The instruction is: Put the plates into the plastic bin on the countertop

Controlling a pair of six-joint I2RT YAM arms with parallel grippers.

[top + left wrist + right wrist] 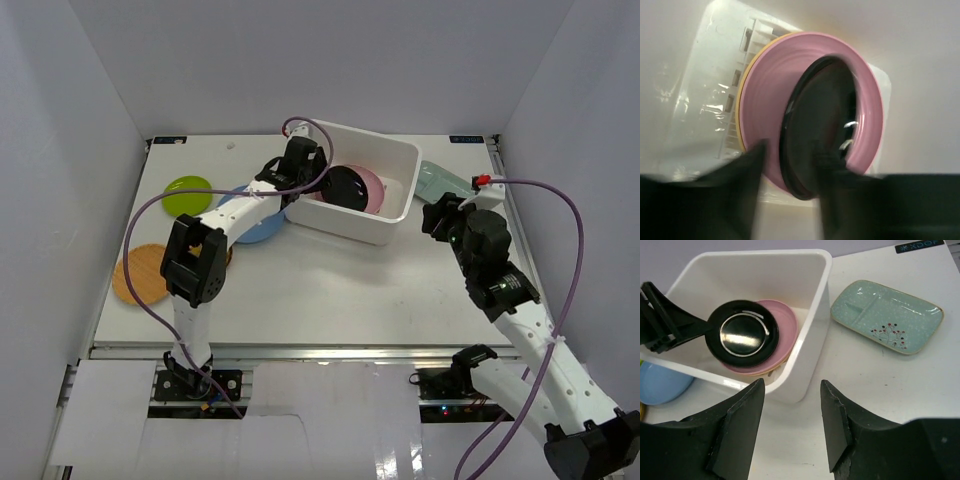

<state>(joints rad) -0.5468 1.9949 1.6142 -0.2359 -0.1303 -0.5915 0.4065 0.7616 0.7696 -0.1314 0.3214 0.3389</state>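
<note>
Starting at the left, the orange plate (140, 272), the green plate (187, 195) and the blue plate (258, 228) lie flat on the surface (330, 290), outside the bin (350, 225). The left arm reaches over the blue plate and into the bin. The left fingers (318, 182) look to be letting go of the rim of the black plate (742, 334), one finger on each face. The wrist view is blurry, so this is my best guess. The black plate hangs tilted just above the pink plate (785, 322), which lies inside the bin. A yellow plate (741, 107) peeks out from under the pink one.

Just right of the bin, not touching it, the mint dish (887, 315) lies flat on the surface. It is long, not round. In the right wrist view its long side runs on a slant, from up near the bin's far corner down toward the right. The right fingers (437, 215) are half open and hold nothing. They hover by the bin's right front corner. The dish lies ahead of them and to their right. The right arm is much nearer to it than the left arm, so I think this dish is a job for the right arm. The bin sits to the left of the dish.
</note>
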